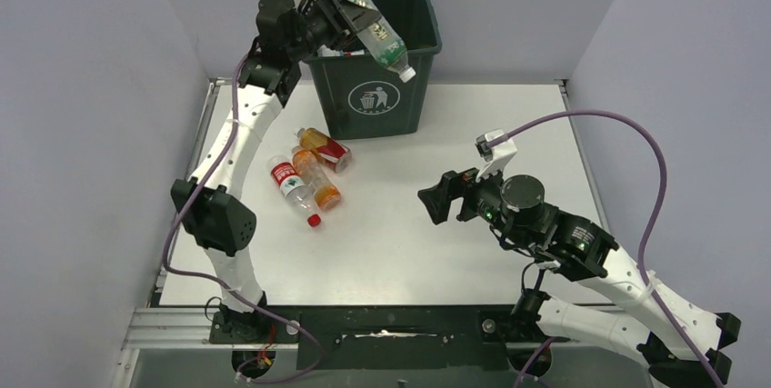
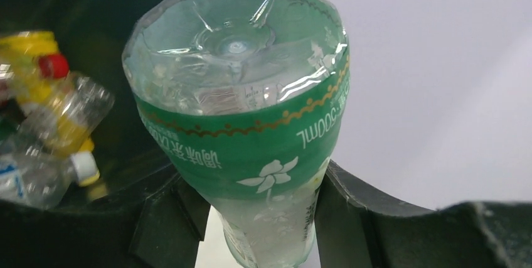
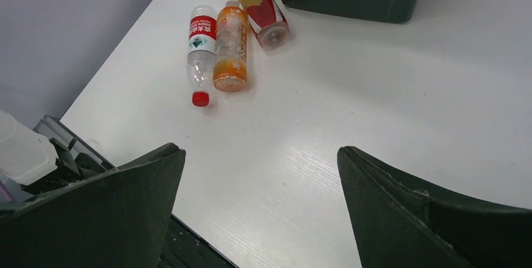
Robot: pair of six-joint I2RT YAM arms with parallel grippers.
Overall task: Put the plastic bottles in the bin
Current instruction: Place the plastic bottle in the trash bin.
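Clenches green-labelled clear plastic bottle (image 1: pixel 377 34) in left gripper (image 1: pixel 350 17) above far dark green square bin (image 1: pixel 373 102), several bottles (image 2: pixel 56 111) already inside. Leaves three red- and orange-labelled bottles (image 1: pixel 309 179) lying left of centre; holds right gripper (image 3: pixel 260 199) spread, empty.

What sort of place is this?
Probably a robot test cell: a white table walled by grey panels, two white-and-black robot arms bolted at its edge, the left holding a green-labelled clear plastic bottle over a dark green plastic bin.

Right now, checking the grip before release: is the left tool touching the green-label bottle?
Touching. The left wrist view shows the left tool clamped on the green-label bottle, fingers against its sides.
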